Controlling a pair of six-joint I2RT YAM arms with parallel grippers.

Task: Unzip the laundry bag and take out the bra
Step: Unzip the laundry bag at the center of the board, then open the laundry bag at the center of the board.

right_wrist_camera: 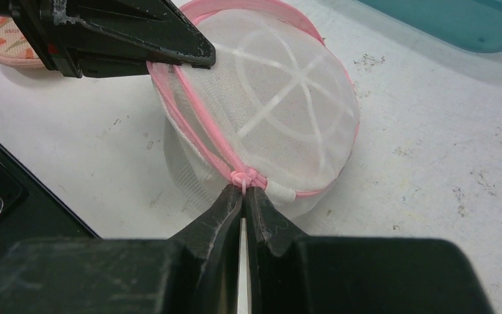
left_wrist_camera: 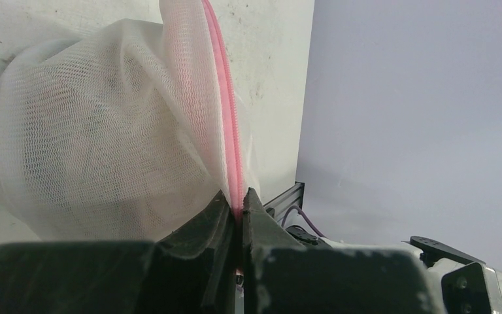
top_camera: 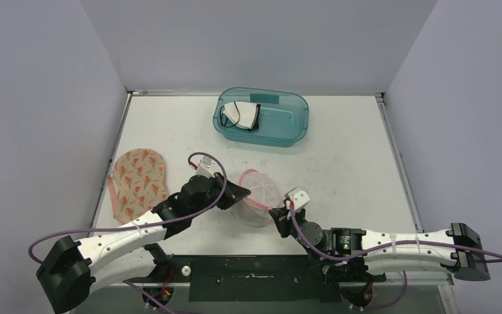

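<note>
The laundry bag (top_camera: 259, 195) is a white mesh dome with a pink zipper rim, standing at the table's front middle. It also shows in the right wrist view (right_wrist_camera: 281, 111) and the left wrist view (left_wrist_camera: 104, 137). My left gripper (top_camera: 243, 191) is shut on the bag's pink zipper edge (left_wrist_camera: 237, 176) at its left side. My right gripper (top_camera: 277, 214) is shut on the pink zipper pull (right_wrist_camera: 247, 179) at the bag's near side. The bag's inside is hidden by mesh; I cannot tell what it holds. A floral padded cloth (top_camera: 139, 182) lies flat on the table at the left.
A teal plastic bin (top_camera: 262, 118) stands at the back middle with a white and black garment (top_camera: 243, 114) inside. A black rail (top_camera: 248, 278) runs along the table's near edge between the arm bases.
</note>
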